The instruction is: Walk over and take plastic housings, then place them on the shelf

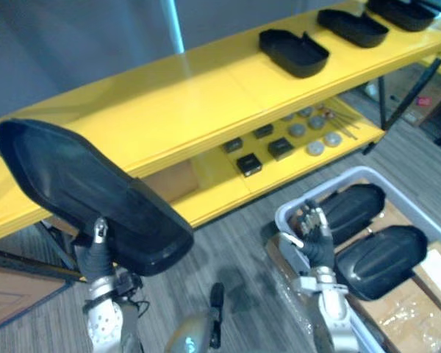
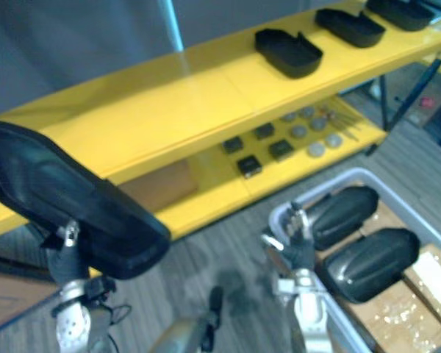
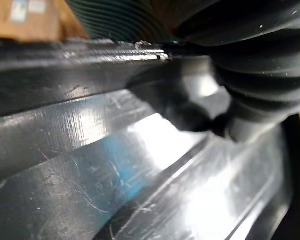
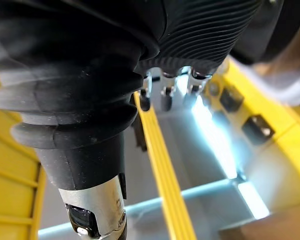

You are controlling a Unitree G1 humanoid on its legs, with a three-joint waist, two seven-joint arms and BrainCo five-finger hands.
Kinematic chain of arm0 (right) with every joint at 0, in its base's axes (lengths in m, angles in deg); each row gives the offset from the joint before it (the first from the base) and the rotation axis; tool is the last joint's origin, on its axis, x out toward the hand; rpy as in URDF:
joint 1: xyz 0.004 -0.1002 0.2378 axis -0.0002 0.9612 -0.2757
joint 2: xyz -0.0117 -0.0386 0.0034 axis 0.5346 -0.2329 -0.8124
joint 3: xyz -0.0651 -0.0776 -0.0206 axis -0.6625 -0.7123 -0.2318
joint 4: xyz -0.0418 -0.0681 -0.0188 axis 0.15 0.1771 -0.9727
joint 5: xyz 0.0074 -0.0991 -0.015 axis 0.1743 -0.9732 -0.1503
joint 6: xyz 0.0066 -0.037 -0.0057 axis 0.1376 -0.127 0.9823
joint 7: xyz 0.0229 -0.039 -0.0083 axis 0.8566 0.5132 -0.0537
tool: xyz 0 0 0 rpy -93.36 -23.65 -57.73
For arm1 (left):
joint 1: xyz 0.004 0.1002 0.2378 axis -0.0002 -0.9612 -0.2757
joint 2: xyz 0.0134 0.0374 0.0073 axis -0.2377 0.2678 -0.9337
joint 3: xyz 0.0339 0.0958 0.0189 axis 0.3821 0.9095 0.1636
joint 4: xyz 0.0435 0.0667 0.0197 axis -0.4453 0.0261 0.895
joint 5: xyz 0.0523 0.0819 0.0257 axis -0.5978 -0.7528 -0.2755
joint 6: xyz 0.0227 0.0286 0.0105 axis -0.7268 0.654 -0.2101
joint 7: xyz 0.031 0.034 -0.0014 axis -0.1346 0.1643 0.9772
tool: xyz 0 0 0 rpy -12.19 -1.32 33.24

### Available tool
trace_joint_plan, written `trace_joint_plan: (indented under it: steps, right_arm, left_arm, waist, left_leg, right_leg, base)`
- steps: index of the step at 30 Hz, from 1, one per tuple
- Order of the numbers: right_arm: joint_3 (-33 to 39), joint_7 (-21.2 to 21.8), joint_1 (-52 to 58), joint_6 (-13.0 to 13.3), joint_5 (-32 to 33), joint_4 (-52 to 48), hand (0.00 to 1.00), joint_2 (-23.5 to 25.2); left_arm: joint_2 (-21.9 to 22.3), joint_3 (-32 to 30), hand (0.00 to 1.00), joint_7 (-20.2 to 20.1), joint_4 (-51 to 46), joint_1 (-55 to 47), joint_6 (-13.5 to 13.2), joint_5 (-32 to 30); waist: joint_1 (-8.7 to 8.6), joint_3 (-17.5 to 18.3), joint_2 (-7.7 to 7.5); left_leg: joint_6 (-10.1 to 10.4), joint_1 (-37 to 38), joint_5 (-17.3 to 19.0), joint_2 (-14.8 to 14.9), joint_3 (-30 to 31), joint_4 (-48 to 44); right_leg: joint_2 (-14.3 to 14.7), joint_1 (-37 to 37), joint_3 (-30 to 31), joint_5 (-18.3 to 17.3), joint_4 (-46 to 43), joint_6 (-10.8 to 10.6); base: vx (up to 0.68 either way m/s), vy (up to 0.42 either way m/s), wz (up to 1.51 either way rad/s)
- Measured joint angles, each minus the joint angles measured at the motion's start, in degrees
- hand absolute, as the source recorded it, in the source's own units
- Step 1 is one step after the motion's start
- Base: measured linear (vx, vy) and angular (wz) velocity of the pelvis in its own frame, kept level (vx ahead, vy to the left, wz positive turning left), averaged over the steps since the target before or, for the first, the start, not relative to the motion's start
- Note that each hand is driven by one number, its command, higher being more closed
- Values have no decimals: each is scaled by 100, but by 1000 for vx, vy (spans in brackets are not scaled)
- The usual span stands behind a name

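Your left hand (image 1: 97, 254) at 8 o'clock pinches the rim of a black plastic housing (image 1: 81, 195), held tilted in front of the yellow shelf (image 1: 169, 110). Your right hand (image 1: 317, 239) at 5 o'clock has its fingers loosely spread, just beside the grey bin (image 1: 282, 213) holding two more housings (image 1: 382, 257). Three housings (image 1: 294, 51) lie on the shelf top at 1 o'clock.

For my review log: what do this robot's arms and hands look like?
Both forearms are silver-grey tubes. The right hand has slim silver fingers with dark tips; a dark ribbed cover wraps its back and wrist. The left hand wears the same dark ribbed cover.
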State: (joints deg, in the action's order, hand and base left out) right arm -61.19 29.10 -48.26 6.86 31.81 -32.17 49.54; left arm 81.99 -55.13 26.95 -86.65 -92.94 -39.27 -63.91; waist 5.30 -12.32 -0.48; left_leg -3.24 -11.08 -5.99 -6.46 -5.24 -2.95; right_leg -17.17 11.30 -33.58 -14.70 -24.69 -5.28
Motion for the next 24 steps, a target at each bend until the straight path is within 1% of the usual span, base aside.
trace_joint_plan:
  steps: [1, 2, 3, 4, 5, 6, 7, 9, 10, 11, 12, 13, 14, 16, 17, 18, 19, 20, 21, 22, 23, 24]
  right_arm:
    - [61, -20, -42, 61, -10, 1, 0, 7]
    - [108, -11, -123, 100, -23, 5, 0, 36]
    - [128, -3, -159, 103, -26, 13, 0, 49]
    - [129, 42, -220, 114, -28, 30, 0, 114]
    - [124, 199, -261, 127, 1, 28, 0, 133]
    - [125, 321, -277, 125, 5, 28, 0, 126]
    - [121, 940, -342, -52, 460, -1, 0, 91]
    - [121, 1394, -358, -217, 957, -12, 0, 42]
    - [122, 1734, -371, -338, 1268, -12, 0, -2]
    - [119, 2362, -380, -579, 1791, -29, 0, -57]
    - [119, 2627, -376, -674, 1971, -58, 0, -84]
    - [121, 2780, -374, -728, 2066, -100, 0, -106]
    - [104, 3129, -374, -850, 2259, -278, 0, -178]
    - [84, 3348, -445, -943, 2290, -447, 0, -253]
    - [4, 3490, -549, -1000, 2429, -492, 0, -298]
    - [-46, 3578, -685, -1072, 2495, -472, 0, -398]
    - [-70, 3584, -782, -1120, 2498, -464, 0, -489]
    - [-147, 3615, -907, -1133, 2514, -466, 0, -651]
    - [-178, 3607, -1042, -1163, 2521, -455, 0, -841]
    - [-170, 3602, -1076, -1162, 2522, -456, 0, -868]
    - [-170, 3556, -1103, -1126, 2522, -458, 0, -856]
    - [-176, 3443, -1122, -1028, 2516, -470, 0, -814]
  left_arm:
    - [-55, -2, 100, -11, -12, 13, 0, -67]
    - [-140, -52, 100, -5, -21, -4, 2, -197]
    - [-157, -104, 100, -2, -25, -3, 3, -259]
    - [-247, -163, 100, 12, -49, 4, 3, -270]
    - [-322, -195, 100, 21, -70, 27, 3, -265]
    - [-340, -211, 100, 14, -74, 37, 4, -265]
    - [-351, -276, 100, 11, -95, 112, 34, -243]
    - [-380, -277, 100, 10, -101, 248, 69, -203]
    - [-410, -277, 100, 15, -101, 374, 95, -189]
    - [-478, -219, 100, 35, -98, 511, 127, -186]
    - [-515, -198, 100, 57, -96, 572, 128, -190]
    - [-527, -153, 100, 62, -93, 604, 127, -188]
    - [-532, -43, 100, 72, -92, 603, 125, -184]
    - [-535, 63, 100, 148, -91, 561, 125, -177]
    - [-542, 103, 100, 196, -84, 498, 125, -121]
    - [-412, 128, 100, 226, 60, 490, 115, -87]
    - [-319, 132, 100, 225, 117, 444, 124, -87]
    - [-184, 145, 100, 217, 238, 400, 127, -87]
    - [2, 148, 100, 115, 375, 383, 135, -17]
    - [63, 166, 100, 59, 396, 378, 135, 31]
    - [145, 221, 100, -9, 390, 375, 126, 43]
    - [135, 324, 100, -51, 366, 379, 100, 23]
  waist:
    - [5, -5, -8]
    - [-6, -7, -34]
    - [-26, -4, -38]
    - [-108, 14, -25]
    - [-159, 50, -89]
    - [-153, 28, -41]
    - [-153, 33, -28]
    - [-162, 37, -31]
    - [-160, 39, -36]
    - [-233, 39, -33]
    - [-314, 44, -41]
    - [-341, 52, -55]
    - [-342, 117, -82]
    - [-315, 246, -184]
    - [-302, 336, -307]
    - [-274, 396, -228]
    - [-256, 393, -78]
    - [-280, 382, 127]
    - [-239, 388, 325]
    - [-237, 393, 355]
    - [-230, 442, 442]
    - [-223, 490, 502]
  left_leg:
    - [-66, 217, 126, -23, 15, 16]
    - [-122, 493, 277, -36, 41, 57]
    - [-159, 616, 333, -19, 103, 73]
    - [-195, 759, 446, 4, 248, 78]
    - [-198, 910, 526, 58, 336, 82]
    - [-150, 976, 556, 91, 356, 79]
    - [-15, 1165, 667, 177, 466, 49]
    - [27, 1239, 751, 208, 604, 32]
    - [14, 1270, 812, 222, 704, 19]
    - [52, 1316, 872, 225, 974, -9]
    - [98, 1331, 911, 203, 1201, -53]
    - [132, 1355, 942, 181, 1346, -86]
    - [188, 1414, 1018, 123, 1668, -118]
    - [275, 1391, 1164, 52, 1954, -225]
    - [481, 1263, 1431, -43, 2077, -488]
    - [410, 1108, 1835, 189, 1713, -914]
    - [527, 979, 1983, 451, 1364, -1160]
    - [631, 832, 1994, 831, 933, -1426]
    - [758, 715, 1916, 1223, 563, -1442]
    - [831, 696, 1860, 1359, 411, -1376]
    - [896, 723, 1644, 1548, 203, -1152]
    - [999, 832, 1341, 1599, 83, -949]
  right_leg:
    - [-227, -292, 243, 311, -907, 505]
    - [-425, -641, 602, 959, -1775, 861]
    - [-492, -795, 800, 1210, -2146, 881]
    - [-470, -1114, 1042, 808, -2617, 581]
    - [-372, -1352, 1075, 429, -2652, 467]
    - [-296, -1454, 1049, 283, -2527, 427]
    - [-11, -1663, 1023, 50, -1746, 340]
    - [191, -1790, 1112, 70, -1077, 316]
    - [336, -1925, 1298, 113, -589, 260]
    - [593, -2045, 1807, 268, 196, 43]
    - [726, -2048, 2125, 365, 592, -114]
    - [784, -2039, 2337, 420, 768, -202]
    - [854, -2003, 2703, 559, 987, -153]
    - [922, -1888, 2757, 799, 1229, 22]
    - [907, -1652, 2698, 1165, 1468, 169]
    - [963, -1332, 2364, 1397, 1684, 80]
    - [1042, -1222, 2216, 1419, 1745, 119]
    - [1149, -1013, 2019, 1381, 1862, 173]
    - [1219, -754, 1809, 1366, 2018, 196]
    - [1215, -665, 1705, 1348, 2056, 219]
    - [1197, -538, 1612, 1341, 2061, 224]
    - [1162, -454, 1613, 1325, 2058, 201]
  base:
    - [218, 187, 8]
    - [250, 175, 2]
    - [293, 123, 11]
    - [307, 82, 28]
    - [308, 72, 27]
    - [348, 81, 19]
    - [272, 56, 16]
    - [226, 17, 35]
    - [279, -56, 78]
    - [273, -83, 108]
    - [226, -101, 117]
    - [253, -180, 130]
    - [325, -265, 125]
    - [289, -284, 113]
    - [225, -279, 118]
    - [201, -276, 117]
    - [207, -236, 107]
    - [184, -179, 94]
    - [186, -146, 92]
    - [157, -83, 77]
    - [153, 13, 60]
    - [155, 57, 41]
